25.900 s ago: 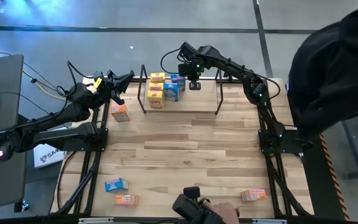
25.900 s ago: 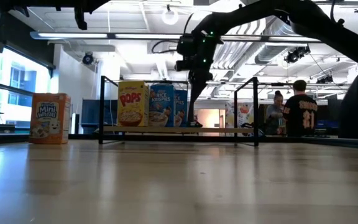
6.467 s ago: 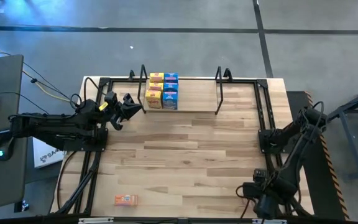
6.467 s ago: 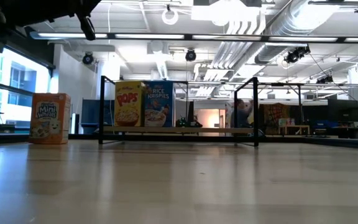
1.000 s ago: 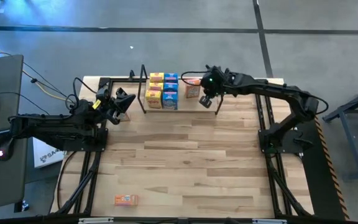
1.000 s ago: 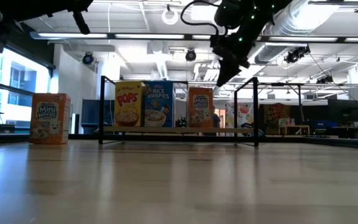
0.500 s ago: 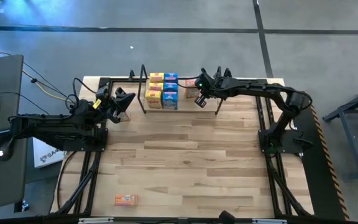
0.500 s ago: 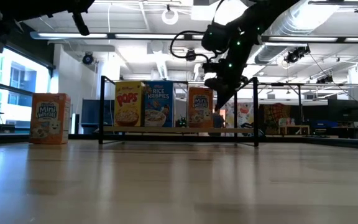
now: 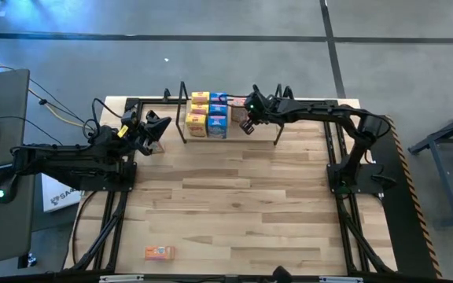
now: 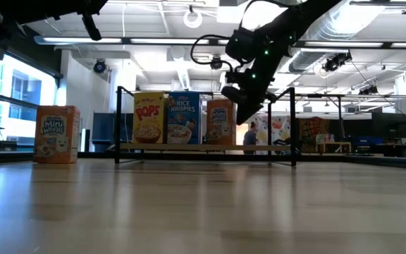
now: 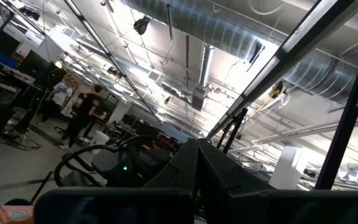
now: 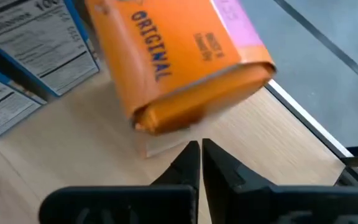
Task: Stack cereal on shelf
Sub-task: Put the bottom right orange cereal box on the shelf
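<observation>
My right gripper [image 12: 201,149], fingers pressed together and empty, sits just beside the tilted orange carton [image 12: 179,56] on the shelf [image 9: 278,118]; beyond it stand glossy blue and yellow rectangular cartons [image 10: 166,117] between thin black rods on pale wood.

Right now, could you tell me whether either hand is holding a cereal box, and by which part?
Neither. The right hand is shut and empty, pressed beside the orange cereal box on the shelf; the left hand is shut and empty.
</observation>
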